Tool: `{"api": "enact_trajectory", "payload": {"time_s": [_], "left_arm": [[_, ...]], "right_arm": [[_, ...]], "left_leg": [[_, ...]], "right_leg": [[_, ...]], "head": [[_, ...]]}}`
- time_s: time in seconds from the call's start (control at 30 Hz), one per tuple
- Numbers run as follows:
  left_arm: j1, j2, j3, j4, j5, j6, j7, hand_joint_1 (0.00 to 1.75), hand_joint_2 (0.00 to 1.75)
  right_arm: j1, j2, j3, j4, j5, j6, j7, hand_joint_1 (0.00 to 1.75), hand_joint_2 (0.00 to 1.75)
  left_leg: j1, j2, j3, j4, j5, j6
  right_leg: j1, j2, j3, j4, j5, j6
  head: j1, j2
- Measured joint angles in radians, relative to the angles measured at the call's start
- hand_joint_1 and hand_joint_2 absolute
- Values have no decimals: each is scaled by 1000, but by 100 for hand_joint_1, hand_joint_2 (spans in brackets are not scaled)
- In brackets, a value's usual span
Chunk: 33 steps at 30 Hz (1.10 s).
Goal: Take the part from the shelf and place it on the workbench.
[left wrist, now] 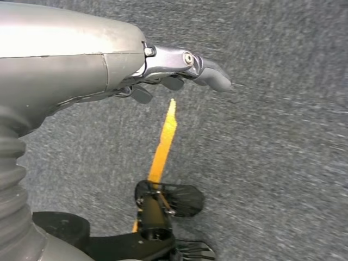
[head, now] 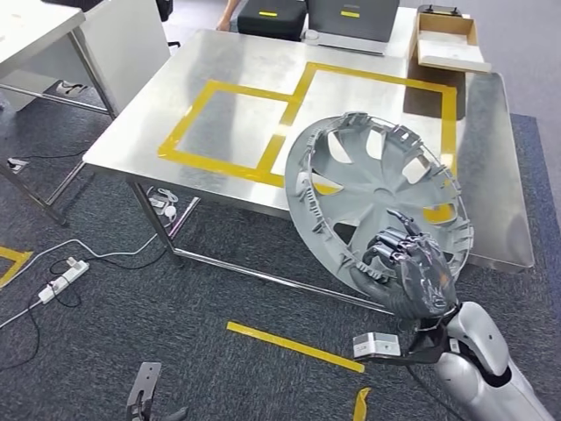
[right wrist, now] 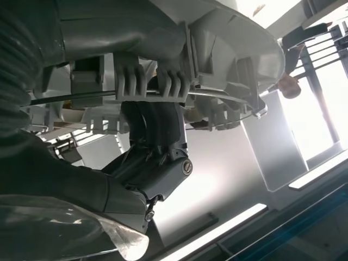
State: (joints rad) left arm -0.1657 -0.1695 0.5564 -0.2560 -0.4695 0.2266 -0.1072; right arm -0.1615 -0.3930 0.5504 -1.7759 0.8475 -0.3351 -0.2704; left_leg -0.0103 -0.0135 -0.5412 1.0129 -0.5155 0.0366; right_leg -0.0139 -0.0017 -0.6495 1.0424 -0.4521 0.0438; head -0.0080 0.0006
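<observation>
The part is a grey wheel cover, inner side toward me, tilted over the near right edge of the steel workbench. My right hand grips its lower rim, dark fingers curled over the edge. In the right wrist view the rim of the wheel cover is close, with the right hand clamped on it. My left hand hangs over grey carpet, fingers stretched out and holding nothing.
Yellow tape squares mark the bench top. Black cases and a cardboard box sit at the far edge, where a person's hand shows. A power strip and cables lie on the carpet at left.
</observation>
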Motion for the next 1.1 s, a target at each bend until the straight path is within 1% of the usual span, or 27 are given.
{"api": "enact_trajectory", "payload": {"time_s": [0.07, 0.1, 0.13, 0.17, 0.2, 0.27, 0.3, 0.33, 0.37, 0.4, 0.43, 0.47, 0.5, 0.53, 0.57, 0.63, 0.67, 0.7, 0.8, 0.83, 0.87, 0.9, 0.93, 0.97, 1.0, 1.03, 1.1], "left_arm": [[-1, 0, 0, 1, 0, 0, 1, 0, 175], [-1, 0, 0, 1, 0, 0, 1, 0, 175], [-1, 0, 0, 1, 0, 0, 1, 0, 175], [-2, 0, 0, 1, 0, 0, 1, 0, 175], [-3, 1, 0, 1, 0, 0, 1, 0, 175], [-3, 0, 0, 1, 0, -1, 2, 0, 175], [-2, 0, 0, 2, 0, -1, 2, 0, 175], [-1, 1, 0, 2, 0, -1, 2, 0, 175], [0, 1, 0, 2, 0, -1, 2, 0, 175], [-1, 1, 0, 2, 0, -1, 2, 0, 175], [-1, 1, 0, 2, 0, -1, 2, 0, 175], [-1, 1, 0, 2, 0, -1, 2, 0, 175], [-2, 1, 0, 2, 0, -2, 2, 0, 175], [-2, 1, 0, 3, -1, -2, 3, 0, 175], [-2, 1, -1, 3, -2, -3, 3, 0, 175], [-1, 1, -1, 3, -4, -3, 3, 0, 175], [-2, 1, -1, 3, -4, -3, 3, 0, 175], [-3, 1, -1, 3, -5, -3, 3, 0, 175], [-4, 0, -3, 3, -6, -4, 3, 0, 175], [-3, 0, -4, 3, -6, -4, 3, 0, 175], [-2, 0, -5, 3, -6, -4, 3, 0, 175], [-2, 0, -5, 3, -6, -3, 3, 0, 175], [-2, 0, -5, 3, -6, -3, 3, 0, 175], [-3, -1, -6, 3, -6, -3, 3, 0, 175], [-4, -2, -6, 3, -6, -3, 3, 0, 175], [-5, -3, -6, 4, -6, -3, 4, 0, 175], [-4, -5, -6, 4, -7, -4, 5, 0, 175]], "right_arm": [[1, 0, -1, -1, 0, 0, 0, 175, 175], [2, 0, -2, -1, 0, 0, 0, 175, 175], [3, 0, -2, -1, 0, -1, 0, 175, 175], [3, 0, -2, -1, 0, -1, 1, 175, 175], [3, 0, -2, -1, 0, -1, 1, 175, 175], [2, 0, -1, -1, 1, -1, 1, 175, 175], [2, 0, -1, -1, 1, -1, 0, 175, 175], [2, 0, -1, -1, 1, -1, 0, 175, 175], [2, 0, 0, -1, 1, -2, 0, 175, 175], [2, 0, 0, -1, 1, -2, 0, 175, 175], [2, 0, 0, -1, 1, -2, -1, 175, 175], [1, 0, 0, -1, 1, -2, -1, 175, 175], [1, 0, -1, -1, 1, -4, 0, 175, 175], [0, 0, -1, -1, 1, -6, 0, 175, 175], [-1, 0, -1, -1, 1, -7, 0, 175, 175], [-1, 0, -1, -1, 1, -10, -1, 175, 175], [-2, 0, -1, -1, 1, -10, -2, 175, 175], [-4, 0, -1, -1, 1, -10, -2, 175, 175], [-4, 0, -1, -1, 0, -11, -2, 175, 175], [-2, 0, -1, -1, 0, -11, -2, 175, 175], [-1, 0, 0, -1, 0, -11, -2, 175, 175], [0, 0, 0, -1, 0, -11, -2, 175, 175], [0, 0, 0, -1, 0, -11, -2, 175, 175], [0, 0, 0, -1, 0, -11, -2, 175, 175], [-1, 0, -1, -1, 1, -11, -2, 175, 175], [-1, -1, -1, -1, 1, -11, -2, 175, 175], [-1, -2, -2, -1, 2, -11, -1, 175, 175]], "left_leg": [[-1, 1, 2, 0, -4, -10], [-1, 1, 1, 5, -5, -14], [-1, 2, -4, 23, -4, -18], [0, 2, -21, 59, -6, -23], [2, 3, -50, 113, -15, -28], [8, 4, -128, 236, -58, -39], [10, 4, -160, 277, -78, -42], [12, 4, -180, 290, -83, -44], [14, 4, -184, 270, -65, -44], [15, 4, -172, 219, -25, -43], [15, 5, -152, 151, 25, -41], [14, 6, -133, 91, 53, -39], [12, 7, -119, 50, 70, -34], [10, 7, -113, 28, 73, -28], [8, 7, -111, 24, 64, -20], [8, 6, -98, 20, 69, -4], [9, 6, -90, 18, 67, 3], [9, 5, -83, 17, 66, 8], [2, 4, -76, 17, 55, 19], [-1, 3, -72, 17, 50, 21], [-4, 2, -66, 17, 44, 22], [-6, 2, -56, 17, 37, 22], [-8, 1, -45, 17, 30, 22], [-9, 1, -36, 17, 23, 21], [-9, 0, -30, 16, 17, 18], [-9, 0, -26, 15, 11, 13], [-8, 0, -22, 20, 11, 1]], "right_leg": [[5, 0, 11, -25, -10, -16], [3, 0, 20, -26, -6, -23], [0, 0, 28, -31, -7, -28], [-2, 0, 38, -33, -9, -33], [-5, -1, 49, -36, -14, -37], [-5, -2, 63, -37, -26, -42], [-5, -1, 70, -37, -32, -43], [-5, 0, 78, -37, -39, -42], [-5, 1, 89, -37, -47, -40], [-5, 1, 101, -37, -55, -38], [-6, 1, 109, -37, -64, -34], [-5, 1, 118, -37, -72, -29], [-4, 0, 123, -38, -79, -23], [-3, 1, 126, -37, -83, -15], [-2, 1, 131, -36, -84, -7], [-3, 1, 134, -29, -90, 6], [-4, 1, 126, -10, -99, 10], [-5, 0, 104, 29, -114, 12], [-5, 1, -20, 213, -179, 14], [-4, 1, -52, 243, -184, 13], [-2, 1, -66, 238, -168, 10], [0, 1, -61, 196, -131, 4], [4, 1, -42, 129, -80, -4], [9, 0, -22, 69, -44, -12], [13, 0, -3, 19, -25, -19], [18, 0, 10, -10, -17, -26], [20, 1, 25, -27, -22, -36]], "head": [[-1, 0], [-2, 0], [-3, 0], [-4, 0], [-6, 0], [-8, 0], [-8, 0], [-8, 0], [-8, 0], [-8, 0], [-8, 0], [-8, 0], [-8, 0], [-7, 0], [-7, 0], [-5, 0], [-3, 0], [-1, 0], [5, 0], [5, 0], [5, 0], [5, 0], [5, 0], [4, 0], [3, 0], [2, 0], [1, 0]]}}
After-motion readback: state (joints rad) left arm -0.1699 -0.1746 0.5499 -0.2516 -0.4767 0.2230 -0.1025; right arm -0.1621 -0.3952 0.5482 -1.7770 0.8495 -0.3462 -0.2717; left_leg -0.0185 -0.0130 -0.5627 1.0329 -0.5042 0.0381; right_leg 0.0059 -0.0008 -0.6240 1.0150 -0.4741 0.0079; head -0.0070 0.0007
